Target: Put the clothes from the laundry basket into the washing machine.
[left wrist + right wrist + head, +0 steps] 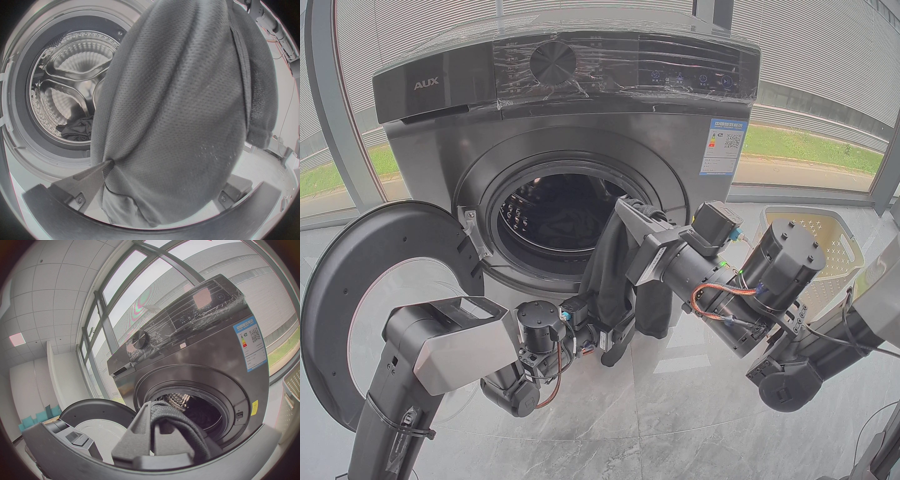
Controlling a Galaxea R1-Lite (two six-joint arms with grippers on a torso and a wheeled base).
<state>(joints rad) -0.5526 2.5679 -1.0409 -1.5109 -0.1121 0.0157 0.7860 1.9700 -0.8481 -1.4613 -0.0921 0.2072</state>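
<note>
The dark garment (612,275) is being held up in front of the round opening of the washing machine (562,137). Its top fold is lying at the opening's right rim, and the rest is hanging down past the lower rim toward the tiled floor (675,425).

The garment is being gripped at the top by the right gripper (632,215), whose jaws are being pressed shut on the fold. In the right wrist view the cloth is being shown draped over one finger and squeezed against the other.

Lower down, the left gripper (615,344) is being held at the hanging part of the garment. In the left wrist view its fingers (84,182) are being shown spread wide apart. The cloth is bulging between them and puckering at the tip of one finger, so the jaws are standing unclosed around the cloth, not clamped on it.

A second dark piece of clothing (76,129) is lying at the bottom of the steel drum (72,78). The door (369,300) is standing swung fully open on the robot's left.

The laundry basket (831,250), pale and perforated, is standing on the floor just beside the machine on the robot's right, behind the right arm.
</note>
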